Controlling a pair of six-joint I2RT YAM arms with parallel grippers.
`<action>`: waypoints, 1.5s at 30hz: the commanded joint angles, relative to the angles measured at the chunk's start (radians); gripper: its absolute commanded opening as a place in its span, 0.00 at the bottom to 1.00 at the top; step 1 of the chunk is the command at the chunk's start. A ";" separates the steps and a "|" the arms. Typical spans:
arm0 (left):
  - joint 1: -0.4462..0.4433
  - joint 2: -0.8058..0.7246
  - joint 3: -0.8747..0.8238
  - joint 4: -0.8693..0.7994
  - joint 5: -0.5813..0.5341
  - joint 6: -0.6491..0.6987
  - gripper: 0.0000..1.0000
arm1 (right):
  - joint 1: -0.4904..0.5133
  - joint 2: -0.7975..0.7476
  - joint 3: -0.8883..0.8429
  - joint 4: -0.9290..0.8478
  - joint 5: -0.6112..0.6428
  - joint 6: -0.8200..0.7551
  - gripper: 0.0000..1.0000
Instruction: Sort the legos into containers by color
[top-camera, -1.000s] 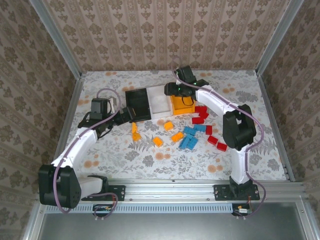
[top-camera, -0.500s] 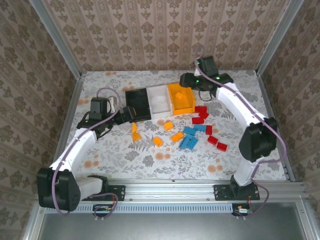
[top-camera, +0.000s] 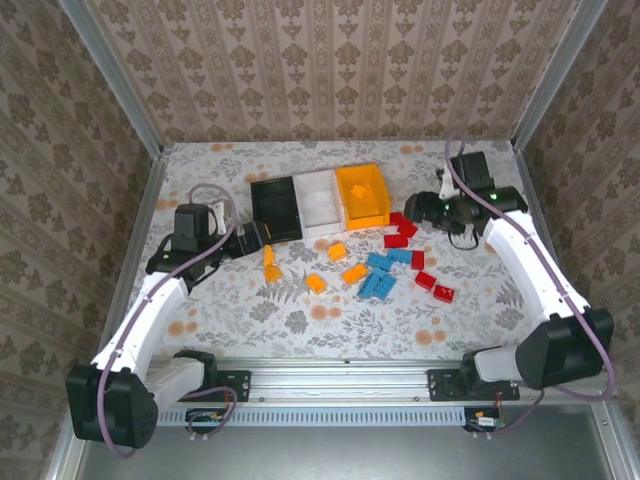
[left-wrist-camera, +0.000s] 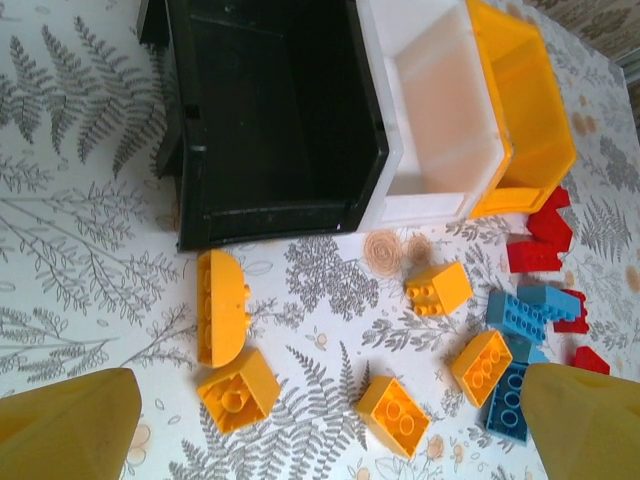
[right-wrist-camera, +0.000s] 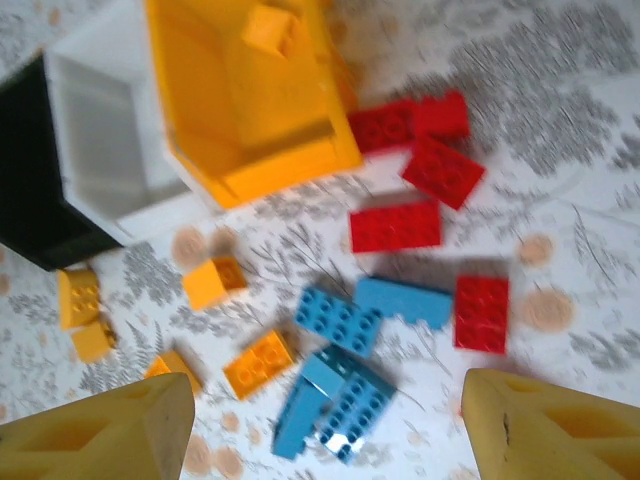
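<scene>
Near the middle of the flower-patterned worktop (top-camera: 250, 310), the legos (top-camera: 354, 272) lie loose in three rough colour groups: orange bricks (top-camera: 316, 283) on the left, blue bricks (top-camera: 376, 286) in the centre and red bricks (top-camera: 426, 280) on the right. One orange brick (top-camera: 358, 190) sits inside the orange bin (top-camera: 372, 208). Just behind the scatter, the three containers stand side by side, touching, in a slightly slanted row: black bin (top-camera: 275, 215) on the left, white bin (top-camera: 318, 205) in the middle, orange bin on the right.

The left tool (top-camera: 248, 238) hovers just beside the black bin's near left corner, close to the orange bricks. Its wrist view shows the yellow fingertips (left-wrist-camera: 70, 430) spread wide with nothing gripped. The right tool (top-camera: 418, 208) hangs just right of the orange bin, beside the red bricks. Its own fingertips (right-wrist-camera: 555, 430) also stand apart, holding nothing. Wallpapered walls (top-camera: 320, 70) with a repeating floral pattern enclose the worktop on three sides.
</scene>
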 joint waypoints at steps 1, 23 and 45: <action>-0.008 -0.036 -0.020 -0.038 0.029 0.028 0.99 | -0.034 -0.044 -0.069 -0.069 0.032 -0.014 0.74; 0.049 -0.068 -0.057 -0.058 0.086 0.073 1.00 | -0.176 0.116 -0.249 -0.015 0.208 0.008 1.00; 0.069 -0.057 -0.073 -0.037 0.109 0.059 1.00 | -0.176 0.097 -0.472 0.105 0.135 0.073 0.80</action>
